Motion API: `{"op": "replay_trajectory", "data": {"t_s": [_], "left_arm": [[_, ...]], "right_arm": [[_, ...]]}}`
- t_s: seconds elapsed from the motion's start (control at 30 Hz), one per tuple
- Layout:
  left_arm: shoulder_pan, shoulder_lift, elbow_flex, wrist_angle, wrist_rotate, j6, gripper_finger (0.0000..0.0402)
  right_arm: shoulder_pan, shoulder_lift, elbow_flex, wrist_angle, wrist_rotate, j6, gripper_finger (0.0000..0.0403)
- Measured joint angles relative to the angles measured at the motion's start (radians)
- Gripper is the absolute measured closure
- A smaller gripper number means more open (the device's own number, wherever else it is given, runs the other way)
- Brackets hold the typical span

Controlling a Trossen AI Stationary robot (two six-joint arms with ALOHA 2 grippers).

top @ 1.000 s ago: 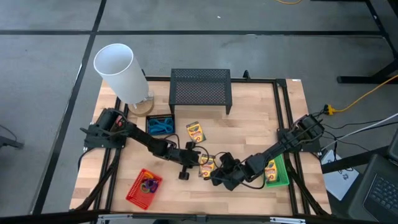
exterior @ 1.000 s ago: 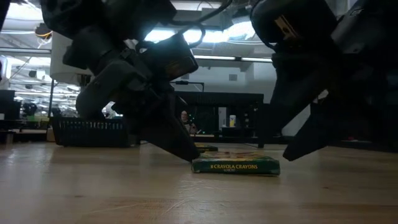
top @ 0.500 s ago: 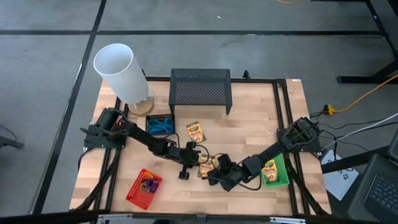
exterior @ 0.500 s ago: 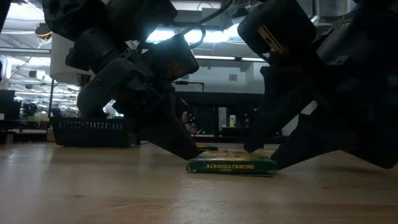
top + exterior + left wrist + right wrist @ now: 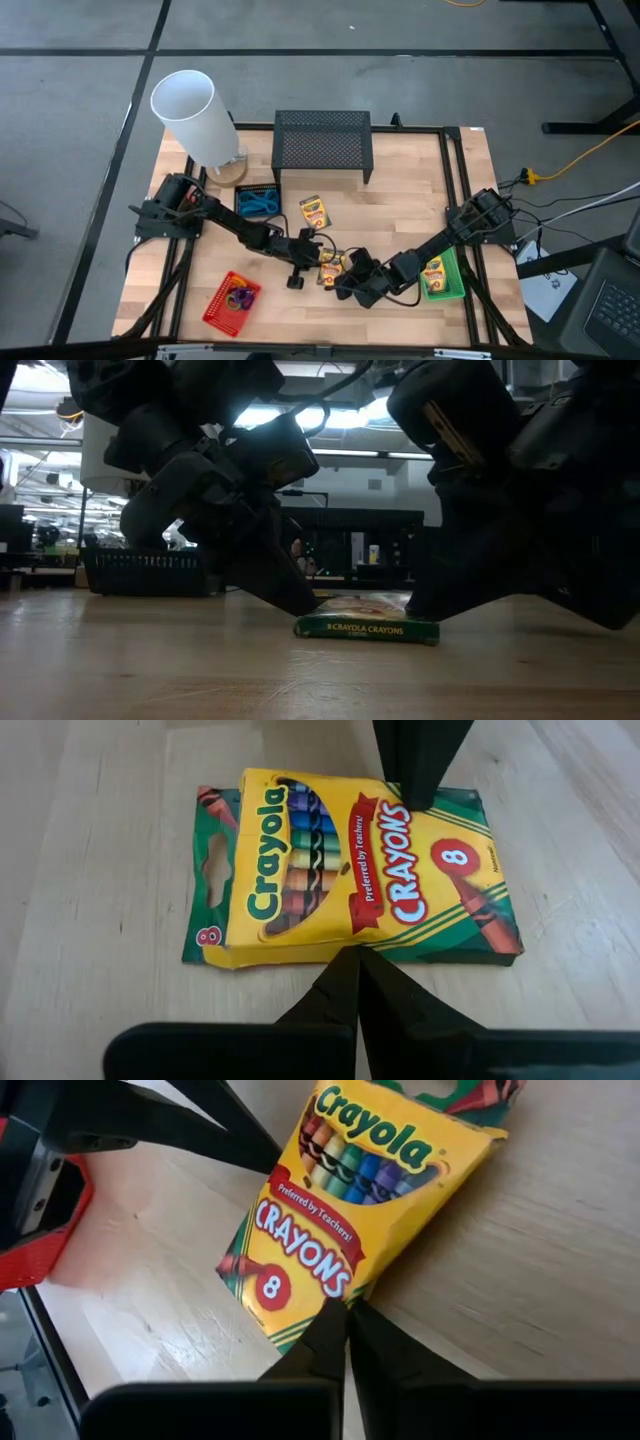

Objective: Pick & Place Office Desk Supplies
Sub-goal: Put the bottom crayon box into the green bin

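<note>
Right end effector [image 5: 347, 283]: fingers pressed together, tip right against the long edge of the crayon box [image 5: 331, 269], near the end with the "8". Not pinching it as far as I can see.
Left end effector [image 5: 318, 258]: also closed up, tip touching the opposite long edge of that same box.
Crayon box: lying flat on the tabletop [image 5: 400, 190], face up, sandwiched between the two tips.
Second crayon box [image 5: 314, 211]: well behind the first, out in the open.
Third crayon box [image 5: 433, 275]: off to the first box's right, inside the green basket [image 5: 452, 283].
Red basket [image 5: 222, 301]: to the box's left, holding loops, purple I think, hard to tell.
Black basket [image 5: 244, 190]: behind-left, with blue scissors [image 5: 260, 205] in it.
</note>
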Motion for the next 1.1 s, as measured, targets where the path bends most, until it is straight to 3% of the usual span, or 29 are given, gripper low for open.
{"op": "replay_trajectory", "data": {"t_s": [0.27, 0.47, 0.83, 1.1], "left_arm": [[0.028, 0.000, 0.004, -0.008, 0.003, 0.008, 0.0399], [0.051, 0.000, 0.006, -0.017, 0.012, 0.008, 0.0399], [0.061, -0.002, 0.006, -0.038, 0.018, 0.008, 0.0400], [0.061, -0.002, 0.005, -0.036, 0.049, 0.008, 0.0399]], "right_arm": [[0.011, -0.035, -0.004, -0.033, 0.000, -0.034, 0.0402], [0.033, -0.097, -0.005, -0.166, 0.003, -0.014, 0.0402], [0.115, -0.327, -0.005, -0.397, 0.078, 0.018, 0.0403], [0.167, -0.506, -0.003, -0.605, 0.033, 0.060, 0.0403]]}}
